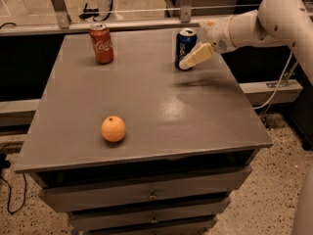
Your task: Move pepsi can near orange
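The end effector (pixel 191 60) hangs at the far right of the surface (pixel 161 106), its cream tip touching or just in front of the lower right side of the pepsi can (pixel 186 44). It is wide open, and the can does not look grasped yet. The can stands upright near the far edge, well apart from the orange (pixel 113 129) near the front left. The step in hand looks like the approach for the grasp. To do it well, the end effector should straddle the can squarely at mid-height and close only once centred, so the can does not tip. The carry should then run diagonally forward, clear of the 1 red cola can (pixel 101 43) at far left. It should end with the can upright beside the orange, not bumping it, since the fruit would likely roll.
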Robot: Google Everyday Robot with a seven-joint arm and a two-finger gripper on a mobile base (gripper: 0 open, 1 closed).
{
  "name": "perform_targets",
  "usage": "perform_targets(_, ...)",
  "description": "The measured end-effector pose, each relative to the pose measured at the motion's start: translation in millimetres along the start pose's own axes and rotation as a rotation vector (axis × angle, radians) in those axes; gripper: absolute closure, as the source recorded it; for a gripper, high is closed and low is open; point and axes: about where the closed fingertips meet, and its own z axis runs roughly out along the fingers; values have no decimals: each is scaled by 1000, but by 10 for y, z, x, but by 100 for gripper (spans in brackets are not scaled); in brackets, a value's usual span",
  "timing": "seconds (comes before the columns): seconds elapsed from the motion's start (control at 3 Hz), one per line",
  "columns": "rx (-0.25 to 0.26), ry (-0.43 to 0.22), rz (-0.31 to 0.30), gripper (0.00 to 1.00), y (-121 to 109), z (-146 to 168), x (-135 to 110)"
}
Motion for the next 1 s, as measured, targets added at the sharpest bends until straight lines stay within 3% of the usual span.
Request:
perform_targets(0.67,-43,-65,118,41,-90,217,31)
perform_targets(1.0,-109,-114,140,64,-8,144,-26)
